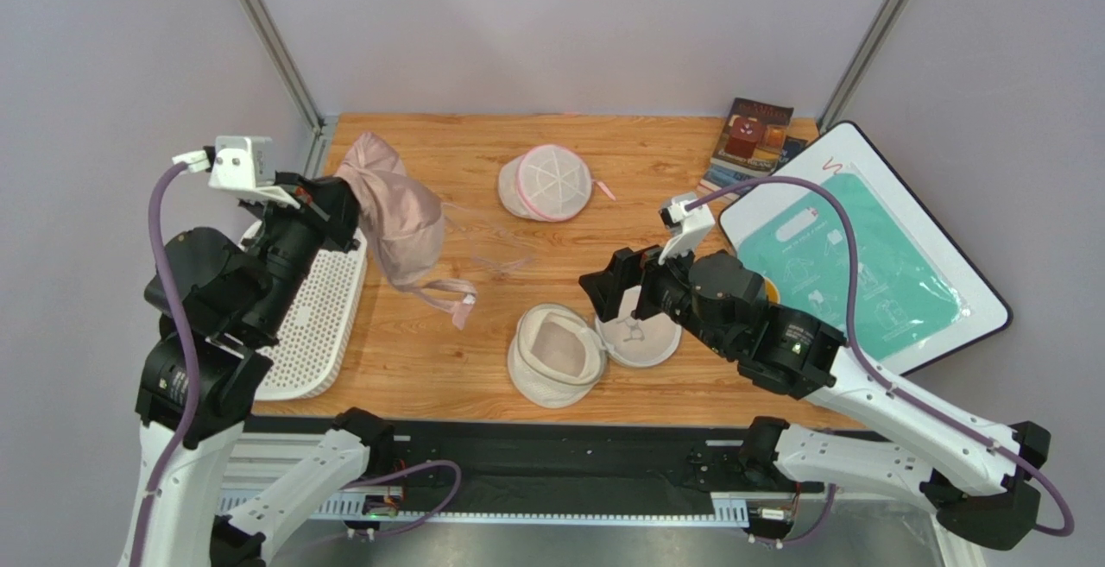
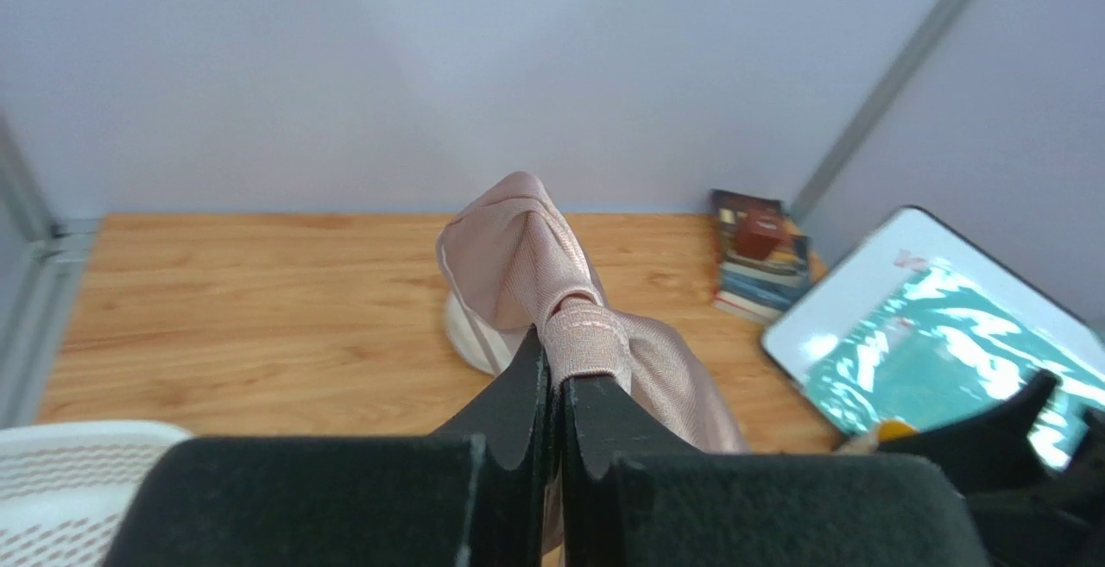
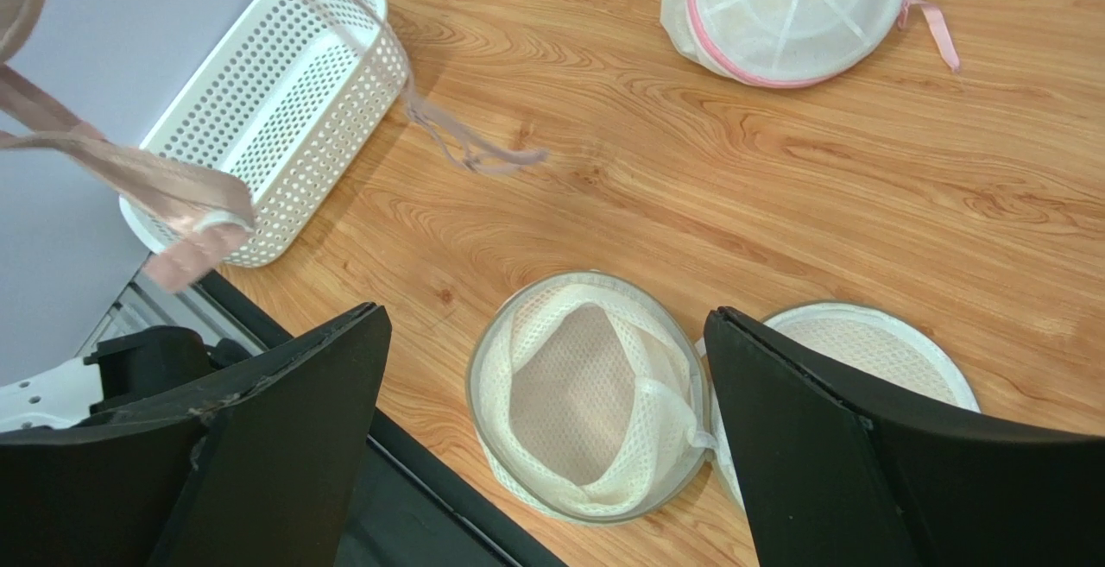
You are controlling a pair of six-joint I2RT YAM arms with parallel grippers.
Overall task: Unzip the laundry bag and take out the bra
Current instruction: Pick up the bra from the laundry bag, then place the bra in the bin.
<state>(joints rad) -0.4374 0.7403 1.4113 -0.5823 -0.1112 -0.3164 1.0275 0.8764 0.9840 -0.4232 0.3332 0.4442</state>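
Observation:
The pink-mauve bra (image 1: 389, 211) hangs in the air at the table's left side, its straps (image 1: 448, 295) dangling toward the wood. My left gripper (image 1: 340, 205) is shut on the bra's band (image 2: 586, 334), and the cups (image 2: 519, 250) bunch beyond the fingertips. The beige-white mesh laundry bag (image 1: 558, 354) lies unzipped near the front edge, its hollow half (image 3: 590, 392) facing up and its other half (image 3: 869, 347) flopped open beside it. My right gripper (image 3: 545, 321) hovers open high above the bag with nothing between its fingers. It shows in the top view (image 1: 623, 302) over the flopped half.
A white perforated basket (image 1: 318, 321) stands at the left edge under the left arm. A round mesh pouch with pink trim (image 1: 547, 181) lies at the back centre. A book (image 1: 755, 133) and a white and teal board (image 1: 863, 250) occupy the right side.

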